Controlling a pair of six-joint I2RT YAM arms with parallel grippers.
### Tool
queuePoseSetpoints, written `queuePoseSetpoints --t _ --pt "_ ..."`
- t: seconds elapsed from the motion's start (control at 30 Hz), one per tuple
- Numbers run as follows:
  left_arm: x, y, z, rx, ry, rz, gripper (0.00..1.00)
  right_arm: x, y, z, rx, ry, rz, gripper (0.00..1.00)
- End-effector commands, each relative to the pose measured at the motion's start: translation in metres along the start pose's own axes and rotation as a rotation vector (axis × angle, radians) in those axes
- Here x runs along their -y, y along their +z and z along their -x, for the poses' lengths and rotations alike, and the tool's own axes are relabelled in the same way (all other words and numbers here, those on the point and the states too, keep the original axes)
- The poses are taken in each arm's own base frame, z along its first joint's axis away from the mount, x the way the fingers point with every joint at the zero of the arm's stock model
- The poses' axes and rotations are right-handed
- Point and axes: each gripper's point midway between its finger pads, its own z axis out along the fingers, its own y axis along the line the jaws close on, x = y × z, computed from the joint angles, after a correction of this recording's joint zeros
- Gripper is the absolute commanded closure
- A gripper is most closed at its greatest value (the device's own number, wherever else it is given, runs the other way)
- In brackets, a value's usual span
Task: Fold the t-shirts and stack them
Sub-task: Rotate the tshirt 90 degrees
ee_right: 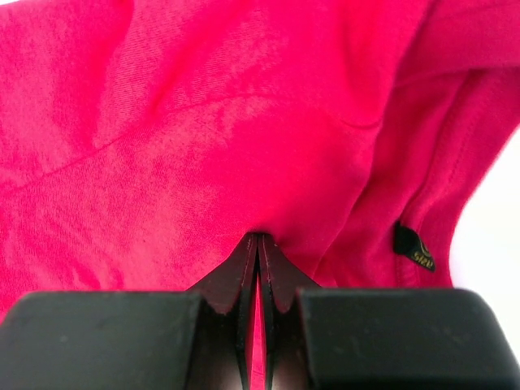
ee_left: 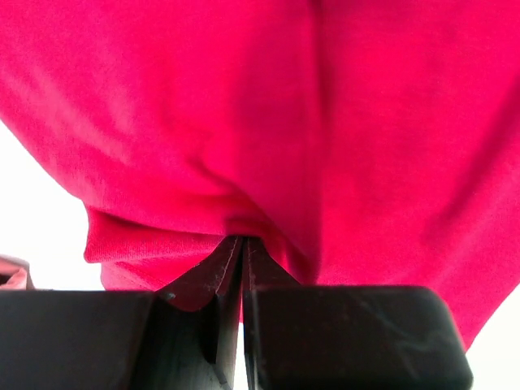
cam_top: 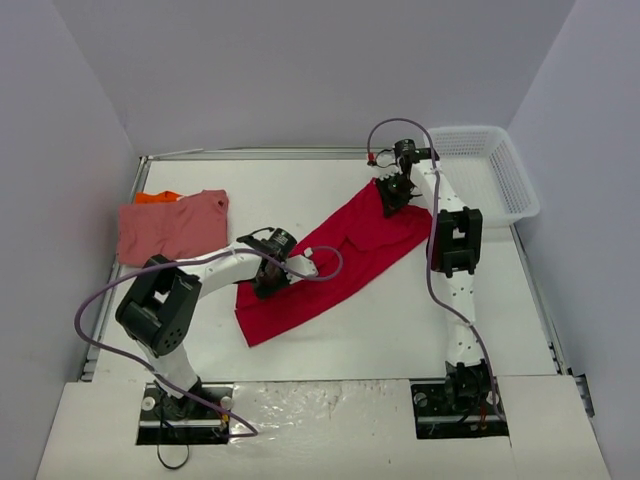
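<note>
Left gripper (ee_left: 241, 240): jaws pressed together on a fold of the red t-shirt (cam_top: 340, 262), with cloth bunched at the tips and filling the left wrist view above them. Right gripper (ee_right: 258, 237): jaws likewise pinched tight on the same shirt, the fabric puckering at the tips. A small black label (ee_right: 413, 248) with gold print sits on the cloth at 3 o'clock from the fingertips, beside a seamed edge; the print is too small to read. From the top camera, the red shirt runs as a long diagonal band across the middle of the table (cam_top: 420, 330). Its lower end is toward 7 o'clock and its upper end toward 1 o'clock. The left gripper grips it on the long edge near the lower end, and the right gripper grips it at the upper end. The band is wrinkled and partly doubled over, not flat. The salmon pink t-shirt (cam_top: 170, 228) lies loosely folded at 9 to 10 o'clock on the table, well apart from the red one. The orange t-shirt (cam_top: 158, 197) shows as a thin strip under its far edge. A white mesh basket (cam_top: 522, 180) sits at the 1 to 2 o'clock corner, near the right gripper but not touching the shirt.
</note>
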Motion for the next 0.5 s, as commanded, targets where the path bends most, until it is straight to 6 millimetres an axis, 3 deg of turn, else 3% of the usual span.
queuePoseSetpoints --t 0.0,0.23,0.47 --pt "0.034 0.004 0.000 -0.037 0.042 -0.122 0.98 -0.006 0.048 -0.011 -0.057 -0.032 0.006 1.00" --pt "0.072 0.008 0.016 -0.010 0.136 -0.211 0.98 -0.017 0.052 0.016 0.011 -0.077 0.027 0.95" --pt "0.102 0.018 0.015 -0.055 0.198 -0.271 0.98 -0.035 0.059 0.041 0.071 -0.132 0.019 0.90"
